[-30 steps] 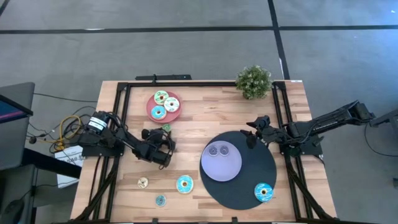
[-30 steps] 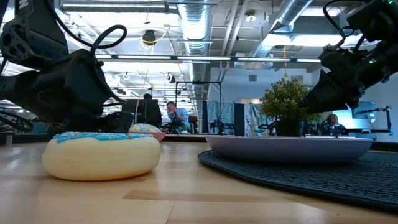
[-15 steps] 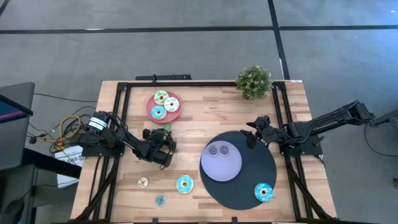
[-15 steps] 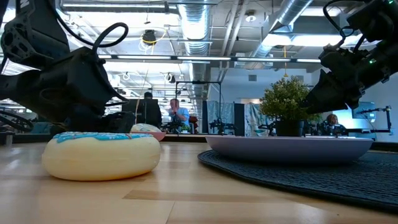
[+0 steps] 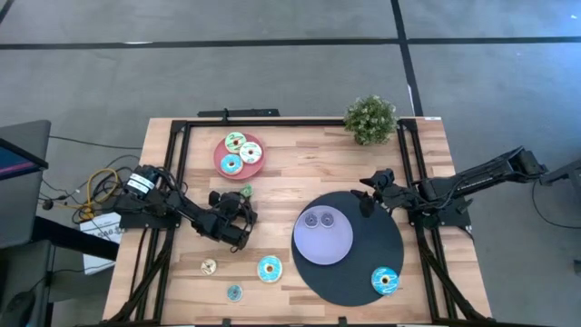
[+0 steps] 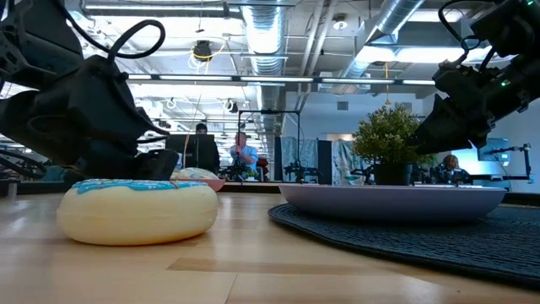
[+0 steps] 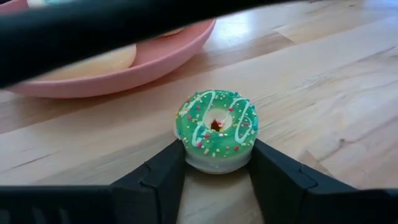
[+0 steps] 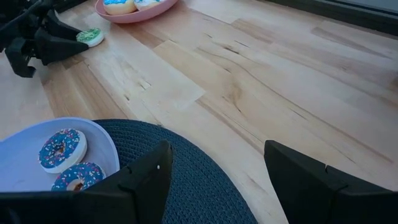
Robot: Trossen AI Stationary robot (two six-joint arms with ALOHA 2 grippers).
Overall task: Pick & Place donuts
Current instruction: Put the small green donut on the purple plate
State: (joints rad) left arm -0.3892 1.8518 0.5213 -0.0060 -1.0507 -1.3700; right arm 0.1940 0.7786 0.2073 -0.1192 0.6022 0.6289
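A small green-iced donut (image 7: 216, 127) with white drizzle sits between the fingers of my left gripper (image 7: 216, 148), just in front of the pink plate (image 7: 155, 59). In the high view this donut (image 5: 245, 192) lies near the pink plate (image 5: 227, 143), which carries three donuts. My left gripper (image 5: 242, 198) is shut on it. My right gripper (image 8: 217, 180) is open and holds nothing, above the far right edge of the dark mat (image 5: 381, 195). A lavender plate (image 5: 331, 250) on the mat holds two blue donuts (image 8: 62, 149). My left gripper pinches the green donut between its two fingertips (image 7: 177, 158), one on each opposite side wall (image 7: 186, 155). The fingers lie low and nearly level, pointing toward the pink plate on the far side. The donut stays flat, icing up; whether its underside is off the wood cannot be told.
On the near part of the table lie a larger teal donut (image 5: 269, 269), a small cream one (image 5: 209, 266) and a small teal one (image 5: 234, 292). Another teal donut (image 5: 385, 280) lies on the mat's near right. A potted plant (image 5: 369, 118) stands at the far edge.
My left arm has shifted slightly, and the green donut now sits a little nearer the table's near edge than a second ago.
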